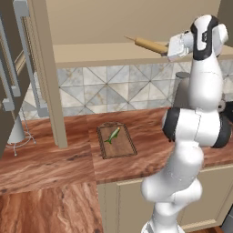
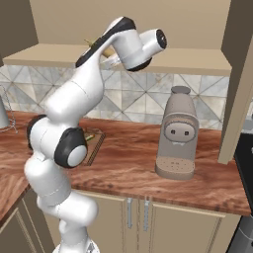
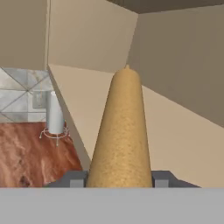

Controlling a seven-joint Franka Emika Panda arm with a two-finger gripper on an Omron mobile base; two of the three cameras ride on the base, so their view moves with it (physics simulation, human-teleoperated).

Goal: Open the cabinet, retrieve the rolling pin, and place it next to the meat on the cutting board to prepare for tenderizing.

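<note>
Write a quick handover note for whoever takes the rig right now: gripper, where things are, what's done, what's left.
Gripper: shut on the rolling pin, held up at the open cabinet, above its shelf.
Meat lies on the cutting board on the counter, below and left of the pin.
Done: cabinet open, pin grasped.
Left: carry the pin down and set it beside the meat on the board.

Gripper [image 1: 166, 49] with rolling pin [image 1: 148, 44] just over cabinet shelf [image 1: 91, 53]. Below: open countertop [image 1: 145, 123] around cutting board [image 1: 116, 141]. Off to one side, open cabinet door [image 1: 48, 73]; to the other, coffee machine [image 2: 177, 139].
</note>
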